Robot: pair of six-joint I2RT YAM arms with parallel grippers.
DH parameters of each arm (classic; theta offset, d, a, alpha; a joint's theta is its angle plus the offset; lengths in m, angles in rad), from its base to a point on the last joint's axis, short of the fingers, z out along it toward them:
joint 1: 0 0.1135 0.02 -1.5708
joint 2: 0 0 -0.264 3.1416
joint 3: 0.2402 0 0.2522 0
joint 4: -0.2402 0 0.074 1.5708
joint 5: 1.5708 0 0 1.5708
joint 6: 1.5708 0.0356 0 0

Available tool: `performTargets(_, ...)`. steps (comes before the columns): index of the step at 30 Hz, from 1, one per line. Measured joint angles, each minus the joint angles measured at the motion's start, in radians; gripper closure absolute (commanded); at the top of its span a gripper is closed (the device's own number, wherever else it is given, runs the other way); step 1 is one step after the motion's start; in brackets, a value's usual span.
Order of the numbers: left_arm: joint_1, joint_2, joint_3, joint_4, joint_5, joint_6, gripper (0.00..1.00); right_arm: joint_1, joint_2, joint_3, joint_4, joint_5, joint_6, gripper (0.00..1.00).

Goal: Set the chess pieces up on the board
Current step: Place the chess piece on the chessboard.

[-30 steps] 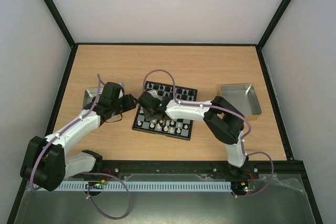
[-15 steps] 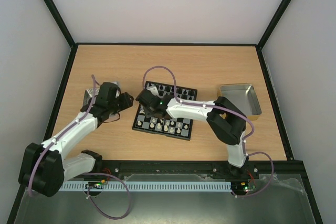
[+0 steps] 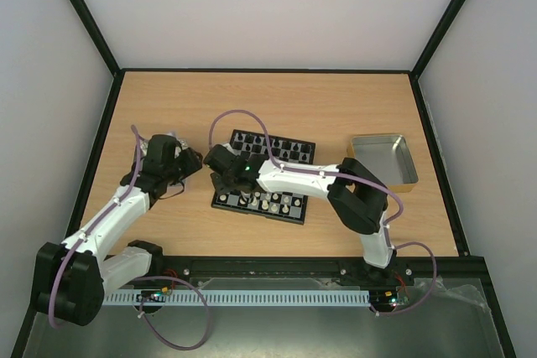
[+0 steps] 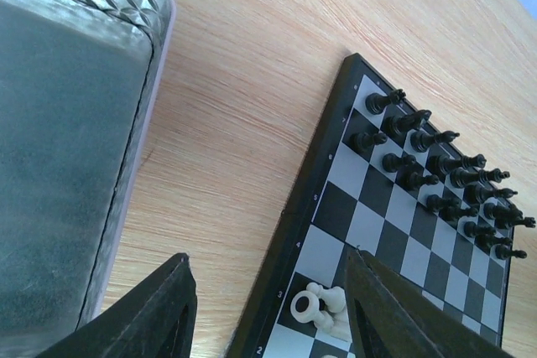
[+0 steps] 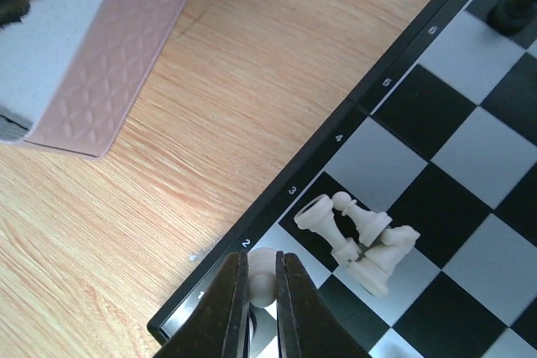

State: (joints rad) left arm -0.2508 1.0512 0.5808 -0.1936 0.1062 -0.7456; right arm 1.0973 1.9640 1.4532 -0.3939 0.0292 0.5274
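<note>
The right arm reaches across to the left edge of the chessboard (image 4: 369, 232). The right gripper (image 5: 262, 291) is pinched tight on a white pawn (image 5: 263, 285), the two dark fingers pressed against its sides. The pawn sits over the pale edge square by the printed 2. From here I can't quite tell whether its base touches the board.

Just beside it, on the next squares inward, a small heap of white pieces (image 5: 359, 239) lies toppled, leaning on one another. The black pieces (image 4: 436, 165) stand in two neat rows along the far side of the board. More white ones (image 3: 264, 201) stand along the near side.

The left gripper (image 4: 267, 291) hangs over the bare wood of the table (image 4: 243, 106), between the board's left rim and a shiny metal tray (image 4: 67, 165). Its jaws are spread apart with nothing between them. A second metal tray (image 3: 384, 158) sits well apart, on the right of the table.
</note>
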Motion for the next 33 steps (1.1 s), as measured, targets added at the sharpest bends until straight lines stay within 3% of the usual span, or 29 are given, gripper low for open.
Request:
performTargets(8, 0.006, 0.0, -0.006, 0.001, 0.019, 0.001, 0.49, 0.003, 0.067, 0.012, -0.016, -0.027, -0.01, 0.92)
performTargets(19, 0.01, 0.007, -0.006, 0.003, 0.035, 0.001, 0.49, 0.003, 0.085, 0.025, -0.043, -0.035, -0.025, 0.78)
performTargets(33, 0.015, 0.011, -0.006, 0.008, 0.048, 0.001, 0.49, -0.024, -0.002, 0.009, -0.041, 0.053, 0.054, 0.71)
